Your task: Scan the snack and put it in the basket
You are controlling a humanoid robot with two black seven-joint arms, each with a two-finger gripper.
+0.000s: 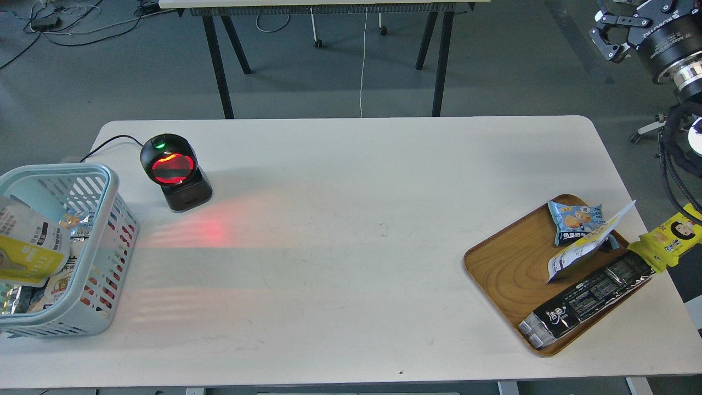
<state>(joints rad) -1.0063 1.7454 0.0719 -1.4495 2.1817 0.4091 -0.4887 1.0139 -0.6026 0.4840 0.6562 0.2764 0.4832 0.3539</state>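
The snack (pixel 28 249), a yellow-and-white pouch, lies tilted inside the light blue basket (pixel 104 230) at the table's left edge, on top of other packets. No gripper touches it. My left gripper is out of view. My right gripper (pixel 605 34) is raised off the table at the top right, far from the snack. Its fingers look spread and empty, and the frame's top edge partly cuts it off.
A black scanner (pixel 174 171) with a glowing red window stands right of the basket and casts red light on the white table (pixel 351 219). A wooden tray (pixel 507 269) at the right holds a blue chip bag (pixel 574 220), a white-and-yellow pouch (pixel 587 244) and a long black packet (pixel 587 299). A yellow packet (pixel 670 237) overhangs the table's right edge.
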